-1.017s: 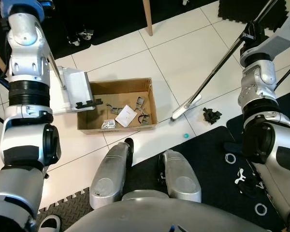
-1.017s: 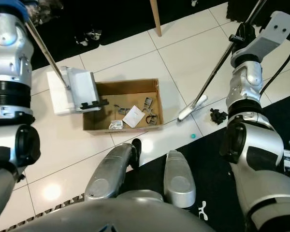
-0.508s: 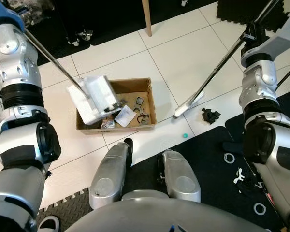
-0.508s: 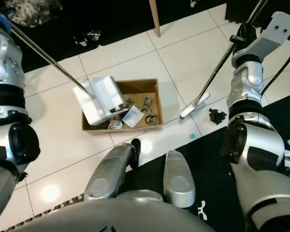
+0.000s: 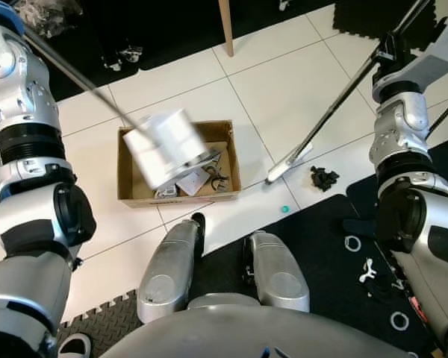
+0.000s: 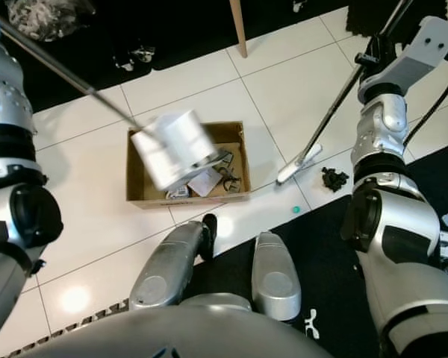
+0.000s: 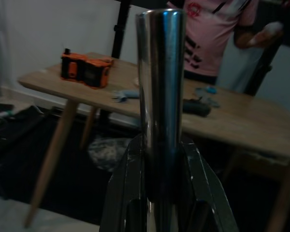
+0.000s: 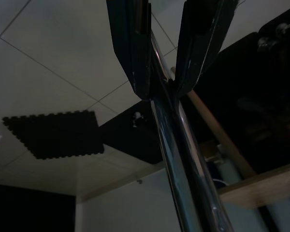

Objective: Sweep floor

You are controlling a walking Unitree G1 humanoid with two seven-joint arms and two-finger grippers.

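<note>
A white dustpan [image 5: 166, 145], blurred by motion, hangs tilted over the open cardboard box [image 5: 234, 158]. Its metal handle [image 5: 75, 76] runs up and left to my raised left arm. My left gripper [image 7: 160, 145] is shut on that handle. Inside the box lie a white paper [image 5: 193, 179] and several grey scraps. My right gripper [image 8: 162, 89] is shut on the broom's metal pole [image 5: 343, 93]. The broom head [image 5: 287, 164] rests on the white tiles right of the box. A black clump of debris [image 5: 325, 177] and a small teal bead [image 5: 285, 209] lie near it.
My two silver legs [image 5: 172, 261] stand just in front of the box, the right one on a black foam mat [image 5: 328, 239]. A wooden leg [image 5: 228, 26] stands behind the box. In the left wrist view a person in a pink shirt [image 7: 212, 29] stands behind a wooden table [image 7: 232, 121].
The dustpan has swung from the left edge of the box to the right and now hangs tilted over it. The broom has barely moved.
</note>
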